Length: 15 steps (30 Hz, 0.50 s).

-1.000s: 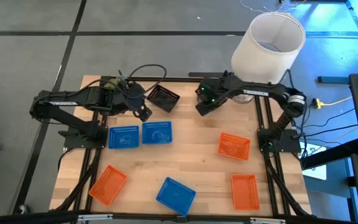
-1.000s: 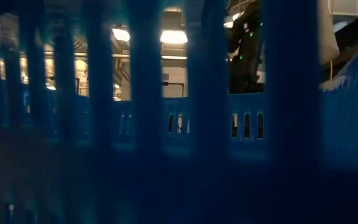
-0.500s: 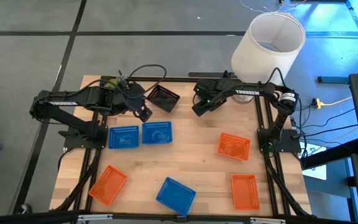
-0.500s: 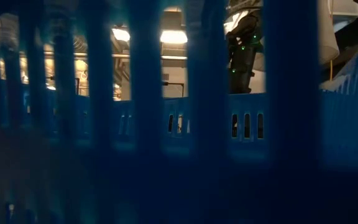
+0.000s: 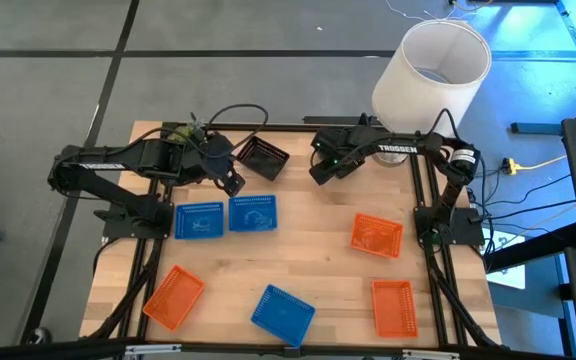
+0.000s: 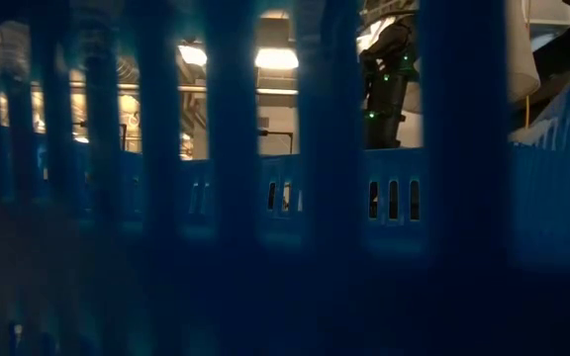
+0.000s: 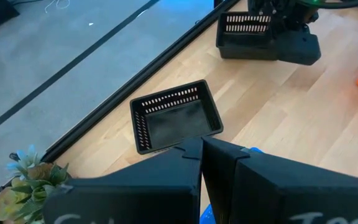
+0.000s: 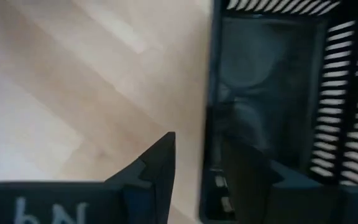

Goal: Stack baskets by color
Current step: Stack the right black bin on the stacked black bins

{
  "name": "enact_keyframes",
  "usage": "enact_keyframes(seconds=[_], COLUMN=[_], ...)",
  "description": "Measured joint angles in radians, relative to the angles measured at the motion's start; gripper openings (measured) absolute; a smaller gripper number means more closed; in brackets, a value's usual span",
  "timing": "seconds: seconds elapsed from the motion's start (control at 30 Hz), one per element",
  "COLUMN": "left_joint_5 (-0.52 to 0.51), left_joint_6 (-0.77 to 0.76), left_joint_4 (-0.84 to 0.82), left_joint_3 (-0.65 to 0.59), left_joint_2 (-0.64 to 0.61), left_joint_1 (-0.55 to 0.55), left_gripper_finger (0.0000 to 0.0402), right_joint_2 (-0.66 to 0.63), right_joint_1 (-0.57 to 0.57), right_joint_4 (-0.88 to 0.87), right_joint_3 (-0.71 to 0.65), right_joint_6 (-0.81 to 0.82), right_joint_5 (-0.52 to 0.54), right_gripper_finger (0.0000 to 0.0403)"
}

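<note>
Wood-planked tabletop point(image 5: 318, 265) is seen from above, ringed by a black frame, with a big white lampshade point(image 5: 433, 70) at its far right corner and a small green plant point(image 5: 178, 132) at the far left. Three blue baskets point(image 5: 199, 221) and three orange baskets point(image 5: 377, 234) are scattered singly across it, none yet stacked. One black basket point(image 5: 264, 157) is set near the far edge, between the two arms.

The right gripper point(image 5: 320, 172) is found slightly farther toward that black basket than it was a second ago, and no further shift is seen over the last half second. In its wrist view its fingers point(image 8: 160, 162) are spread apart and set astride the wall of a second black basket point(image 7: 246, 28), one finger outside and one inside, with a gap left to the wall, so nothing is clamped yet. This basket rests on the wood.

The left gripper point(image 5: 231, 183) is held closed and empty just beside the first black basket, and no movement of it is seen.

The shift is judged to mean that the black pile is being dealt with first: a grasp on the second black basket appears ready to be closed, after which it could be carried to the first. The low view is blocked by a blue lattice wall point(image 6: 236, 198).
</note>
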Motion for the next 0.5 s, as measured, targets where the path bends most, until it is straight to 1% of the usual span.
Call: enact_keyframes(seconds=[0.07, 0.2, 0.27, 0.37, 0.5], left_joint_5=[0.000, 0.000, 0.002, 0.008, 0.008], left_joint_6=[0.000, 0.000, 0.000, 0.000, 0.000], left_joint_4=[0.000, 0.000, 0.000, -0.001, -0.001], left_joint_3=[0.000, 0.000, 0.000, 0.000, 0.000], left_joint_2=[0.000, 0.000, 0.000, 0.000, 0.000], left_joint_1=[0.000, 0.000, 0.000, 0.000, 0.000], left_gripper_finger=[0.0000, 0.0000, 0.0000, 0.0000, 0.0000], right_joint_2=[0.000, 0.012, 0.039, 0.088, 0.140], right_joint_1=[-0.004, -0.014, -0.020, -0.025, -0.025], right_joint_4=[-0.001, 0.001, 0.000, 0.003, 0.003], right_joint_3=[0.000, 0.000, 0.000, 0.000, -0.002], right_joint_6=[-0.013, -0.013, -0.024, -0.054, -0.055], right_joint_5=[0.016, 0.007, -0.019, -0.099, -0.100], right_gripper_finger=[0.0126, 0.0126, 0.0126, 0.0126, 0.0122])
